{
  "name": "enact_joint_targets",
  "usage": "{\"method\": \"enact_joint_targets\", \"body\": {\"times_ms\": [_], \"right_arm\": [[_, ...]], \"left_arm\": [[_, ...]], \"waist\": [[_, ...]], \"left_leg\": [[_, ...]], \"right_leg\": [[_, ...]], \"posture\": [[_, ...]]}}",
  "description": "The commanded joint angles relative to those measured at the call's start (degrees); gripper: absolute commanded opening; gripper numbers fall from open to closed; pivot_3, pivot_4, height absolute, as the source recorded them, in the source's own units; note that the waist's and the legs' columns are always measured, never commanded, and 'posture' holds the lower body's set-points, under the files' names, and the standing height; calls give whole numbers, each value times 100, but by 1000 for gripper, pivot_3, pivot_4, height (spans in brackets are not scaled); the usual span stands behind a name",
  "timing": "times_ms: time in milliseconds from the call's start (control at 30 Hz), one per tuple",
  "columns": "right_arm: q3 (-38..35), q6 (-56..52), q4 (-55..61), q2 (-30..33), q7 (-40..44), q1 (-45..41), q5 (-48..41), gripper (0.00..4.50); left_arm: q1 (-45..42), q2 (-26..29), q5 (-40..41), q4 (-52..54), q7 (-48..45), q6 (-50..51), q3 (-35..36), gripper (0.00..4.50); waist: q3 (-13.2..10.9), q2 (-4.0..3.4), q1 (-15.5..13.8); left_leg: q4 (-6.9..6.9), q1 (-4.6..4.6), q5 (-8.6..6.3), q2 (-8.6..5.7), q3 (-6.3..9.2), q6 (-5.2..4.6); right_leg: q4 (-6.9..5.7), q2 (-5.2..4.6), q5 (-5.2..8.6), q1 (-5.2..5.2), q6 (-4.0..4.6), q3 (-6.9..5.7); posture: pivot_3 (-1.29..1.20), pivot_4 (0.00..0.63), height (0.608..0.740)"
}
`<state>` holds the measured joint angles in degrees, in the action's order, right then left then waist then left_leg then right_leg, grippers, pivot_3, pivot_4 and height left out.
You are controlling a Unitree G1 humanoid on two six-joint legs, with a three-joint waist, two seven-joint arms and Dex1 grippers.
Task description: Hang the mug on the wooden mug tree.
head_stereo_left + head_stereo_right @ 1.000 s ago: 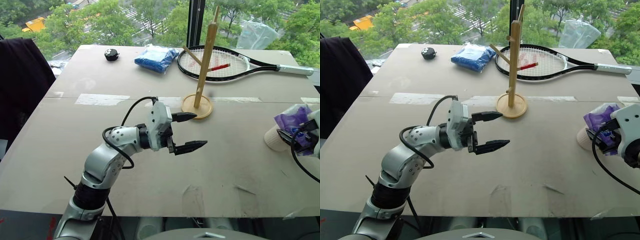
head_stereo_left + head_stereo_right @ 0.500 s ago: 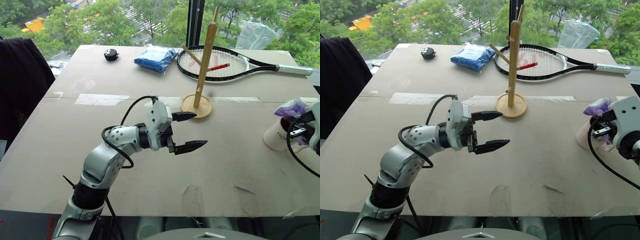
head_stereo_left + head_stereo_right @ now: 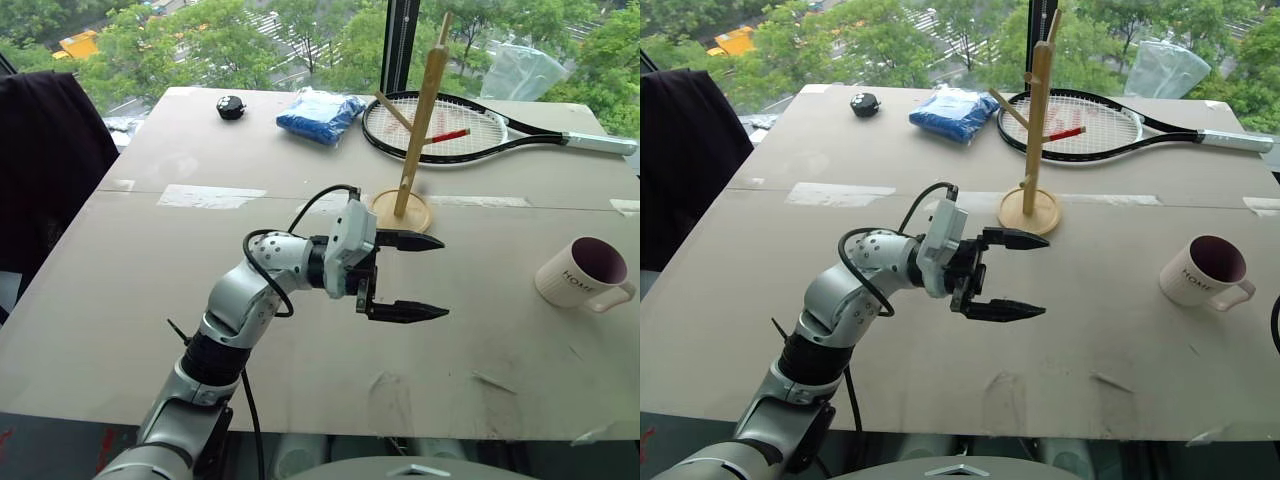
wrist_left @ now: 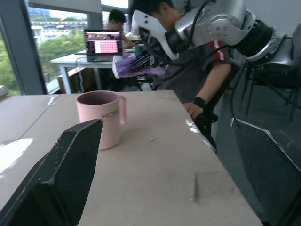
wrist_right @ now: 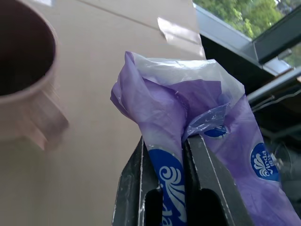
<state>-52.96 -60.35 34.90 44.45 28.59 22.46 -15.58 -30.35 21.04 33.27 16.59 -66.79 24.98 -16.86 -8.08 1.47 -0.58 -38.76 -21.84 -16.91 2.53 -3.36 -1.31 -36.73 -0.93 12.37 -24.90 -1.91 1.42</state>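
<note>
The mug, white with "HOME" lettering and a dark inside, stands upright near the table's right edge with its handle toward the edge. The wooden mug tree stands at the middle back on its round base. My left gripper hovers open over the table's middle, pointing right toward the mug, well short of it. My right gripper is shut on a purple tissue packet, held up beside the mug; the left wrist view has this gripper raised beyond the mug.
A tennis racket, a blue packet and a small black object lie at the back of the table. A clear plastic bag stands back right. A person sits off the table's right side.
My right gripper closed on the purple packet, lifted it out of the mug and drew off to the right, out of the head views. My left gripper swung slightly right. The camera shifted.
</note>
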Motion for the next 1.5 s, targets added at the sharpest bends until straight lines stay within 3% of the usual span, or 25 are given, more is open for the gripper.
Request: {"method": "enact_joint_targets", "body": {"times_ms": [33, 100, 200, 333, 500, 600, 900, 1133, 1500], "right_arm": [[-300, -79, 474, -350, 154, 405, -58, 417], [-398, -158, 578, -518, 242, 552, -177, 1161], [-556, -48, 562, -617, 181, 677, -68, 2734], [-684, 24, 548, -590, 127, 701, 16, 4442], [-694, -1326, 1726, -350, 638, -140, -1267, 4442], [-281, -1562, 1789, -630, 309, -506, -1319, 4442], [842, -769, 901, -1189, -598, -851, -705, 4442], [1042, 130, 85, -1239, -696, -765, -403, 4442], [1597, 1382, -1534, -1236, -576, -1442, -371, 4442]], "left_arm": [[-214, -49, 58, -99, -338, -188, -35, 4500], [-269, -62, 8, -212, -426, -246, -47, 4500], [-306, -73, -33, -311, -521, -308, -65, 4500], [-309, -79, -68, -357, -580, -351, -86, 4500], [-306, -87, -82, -319, -594, -307, -141, 4500], [-312, -89, -83, -292, -566, -281, -128, 4500], [-267, 55, -113, -136, -500, -166, -80, 4500], [-202, 116, -129, -24, -316, -140, -80, 4500], [-247, 97, -123, -34, -271, -140, -93, 4500]], "waist": [[1, -2, 21], [5, -10, 37], [10, -23, 86], [11, -23, 117], [9, -23, 151], [4, -14, 99], [4, -17, 46], [4, -18, 67], [5, -22, 125]], "left_leg": [[0, 4, 0, 0, 7, 0], [0, 8, 0, 0, 27, 0], [-1, 12, 1, -16, 48, -2], [-24, 8, 2, -25, 63, -3], [-27, 8, 2, -27, 65, -3], [-30, 3, 2, -27, 83, -3], [-33, -4, -1, -36, 82, -8], [-33, -2, -1, -35, 82, -9], [-33, 2, -1, -34, 72, -9]], "right_leg": [[-2, 3, 3, 2, -1, -1], [-7, 5, 15, 6, 14, 0], [-10, 8, 15, 20, 15, 9], [-11, 10, 15, 25, 14, 16], [-11, 14, 14, 27, 12, 26], [-11, 29, 14, 31, 13, 18], [-6, 25, 16, 32, 12, 44], [-9, 26, 18, 32, 8, 43], [-13, 31, 14, 32, 13, 54]], "posture": [[0, 150, 731], [0, 150, 731], [0, 150, 731], [0, 150, 731], [0, 150, 731], [0, 150, 731], [0, 150, 731], [0, 150, 731], [0, 150, 731]]}}
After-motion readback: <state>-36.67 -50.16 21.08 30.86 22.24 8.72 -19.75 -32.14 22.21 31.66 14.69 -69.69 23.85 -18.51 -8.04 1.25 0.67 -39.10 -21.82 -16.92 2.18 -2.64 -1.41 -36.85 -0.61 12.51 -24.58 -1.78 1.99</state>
